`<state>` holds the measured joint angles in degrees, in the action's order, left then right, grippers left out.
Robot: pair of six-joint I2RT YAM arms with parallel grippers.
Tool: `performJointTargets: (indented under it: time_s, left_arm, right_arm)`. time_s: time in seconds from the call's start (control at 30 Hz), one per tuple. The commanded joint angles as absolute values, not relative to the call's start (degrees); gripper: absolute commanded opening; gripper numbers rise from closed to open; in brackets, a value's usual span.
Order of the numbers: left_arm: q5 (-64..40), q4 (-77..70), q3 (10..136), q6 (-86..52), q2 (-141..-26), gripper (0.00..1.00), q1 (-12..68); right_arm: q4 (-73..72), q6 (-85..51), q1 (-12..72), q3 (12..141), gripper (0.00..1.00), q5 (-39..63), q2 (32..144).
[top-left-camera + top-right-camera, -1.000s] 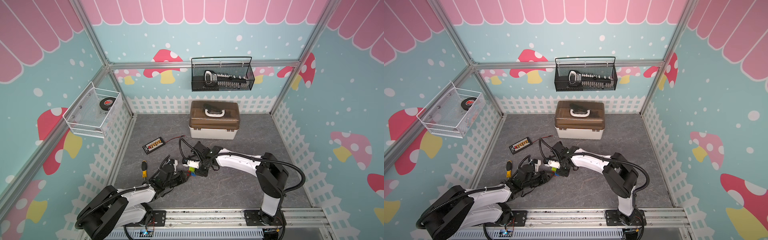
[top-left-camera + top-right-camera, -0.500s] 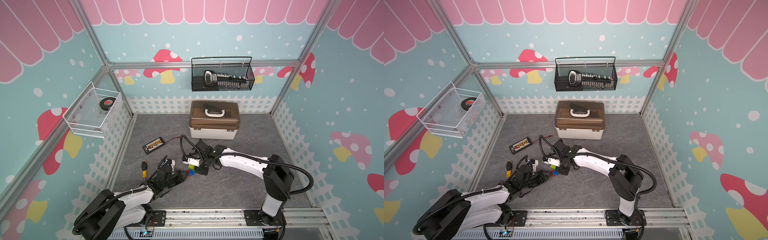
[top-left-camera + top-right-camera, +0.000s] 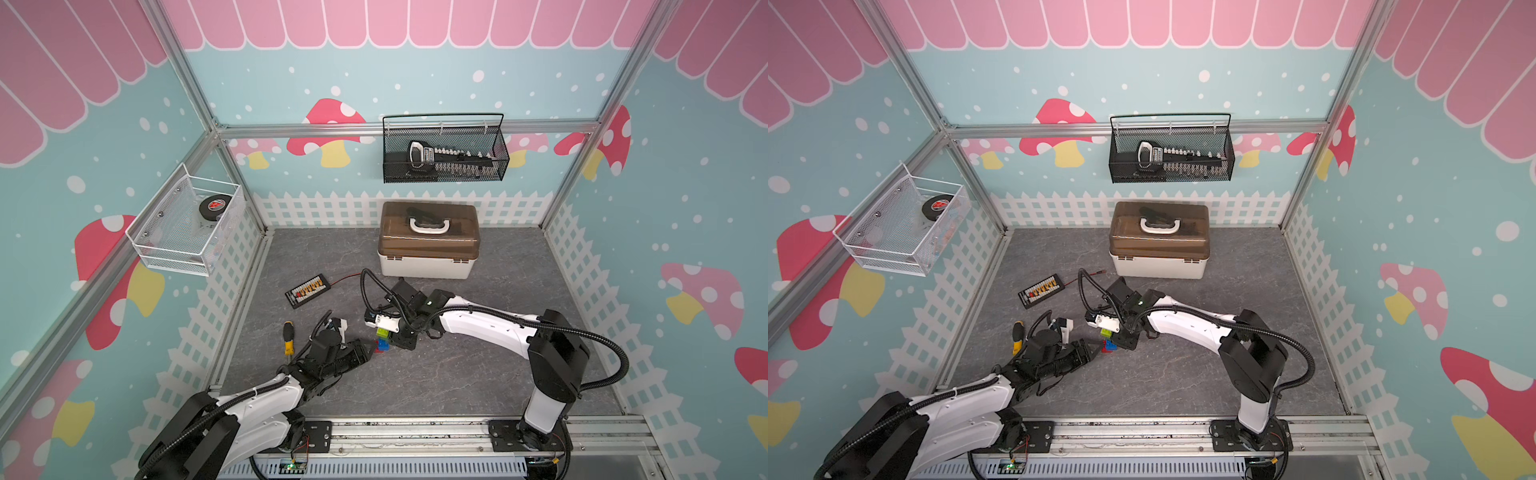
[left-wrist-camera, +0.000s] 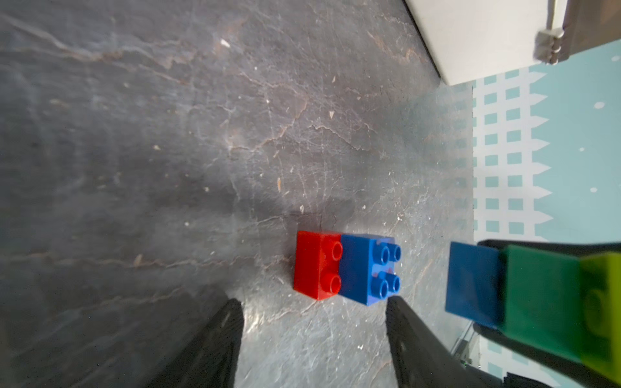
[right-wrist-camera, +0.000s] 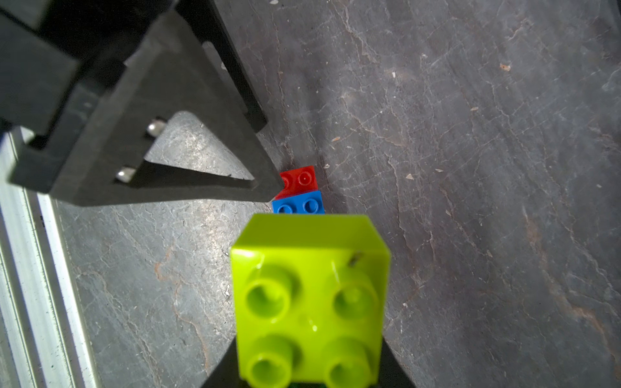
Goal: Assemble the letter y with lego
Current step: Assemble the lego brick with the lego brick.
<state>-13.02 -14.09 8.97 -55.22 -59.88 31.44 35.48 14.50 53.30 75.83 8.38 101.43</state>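
- Left wrist view: left fingers [image 4: 215,349] parted, empty; joined red brick [image 4: 314,265] and blue brick [image 4: 361,268] lie on desk [image 4: 168,134] just beyond tips.
- Right fingers [image 5: 394,373] closed on lime-topped brick stack [image 4: 537,302].

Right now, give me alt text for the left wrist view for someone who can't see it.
A red brick and a blue brick, joined, lie on the grey floor just beyond the tips of the open left gripper. Beside them a brick stack of blue, dark green and lime is clamped between black jaws; a white box shows behind.
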Motion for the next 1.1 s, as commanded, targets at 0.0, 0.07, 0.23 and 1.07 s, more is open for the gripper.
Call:
performJointTargets:
  time_s: [0.0, 0.07, 0.23, 1.07]
  left_arm:
    - [-11.60, -8.89, 8.66, -54.74, -57.16, 0.73, 30.98]
    - [-12.40, -9.72, 8.67, -54.73, -57.57, 0.74, 31.03]
    - [-14.95, -16.58, 8.62, -55.46, -63.09, 0.75, 31.03]
    - [-16.63, -21.45, 8.11, -55.02, -73.25, 0.61, 31.29]
  right_arm:
    - [34.90, 14.71, 53.26, 76.12, 0.25, 8.10, 100.65]
    - [34.69, 14.63, 52.94, 75.94, 0.25, 7.98, 100.77]
    - [34.67, 14.60, 52.48, 76.01, 0.25, 7.72, 100.77]
    - [34.72, 14.38, 52.21, 75.94, 0.25, 8.92, 101.89]
